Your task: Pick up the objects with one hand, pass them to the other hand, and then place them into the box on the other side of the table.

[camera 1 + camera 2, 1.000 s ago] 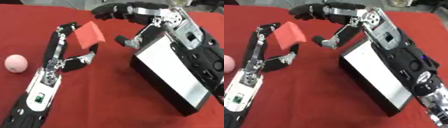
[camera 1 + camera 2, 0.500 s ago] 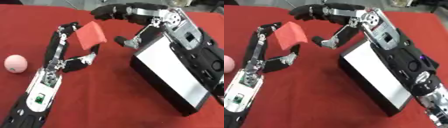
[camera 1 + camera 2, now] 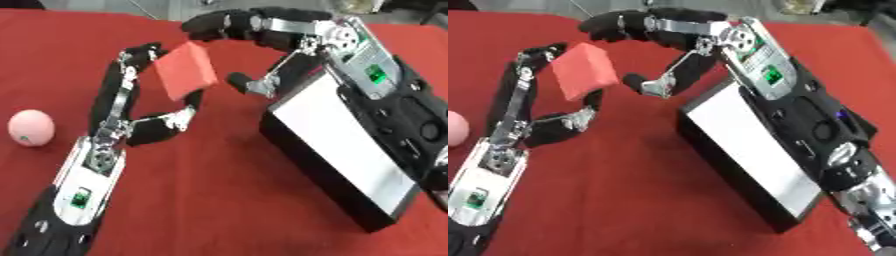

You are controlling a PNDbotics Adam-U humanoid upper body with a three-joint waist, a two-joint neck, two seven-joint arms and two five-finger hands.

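- Lower left of the frame: the left forearm rises from the corner toward the centre, ending in the left hand point(image 3: 140, 127). Its fingers and thumb are curled into a pinch on the red block point(image 3: 185, 70), long fingers on the block's upper left edge, thumb under its lower right corner. Held by 2 opposite sides, the block's far edge is left free, which I judge suits a hand-over.
- Left edge, mid-height: 1 pink ball point(image 3: 31, 127) sits on the red tablecloth point(image 3: 210, 200), well apart from both hands, untouched; likely a later object for the same routine.
- Right half: a black box point(image 3: 337, 155) with a pale inner face lies at an angle on the cloth, under the right forearm. It looks like the target, on the side opposite the holding hand.
- Upper centre: the block is lifted off the cloth, tilted, just beside the right hand.
- Top of the frame: the right hand point(image 3: 677, 37) arches over the block, fingers nearly straight above it and thumb reaching in from below right, holding nothing. The wide spread looks meant to take the block's free side; whether any fingertip touches it I cannot tell.
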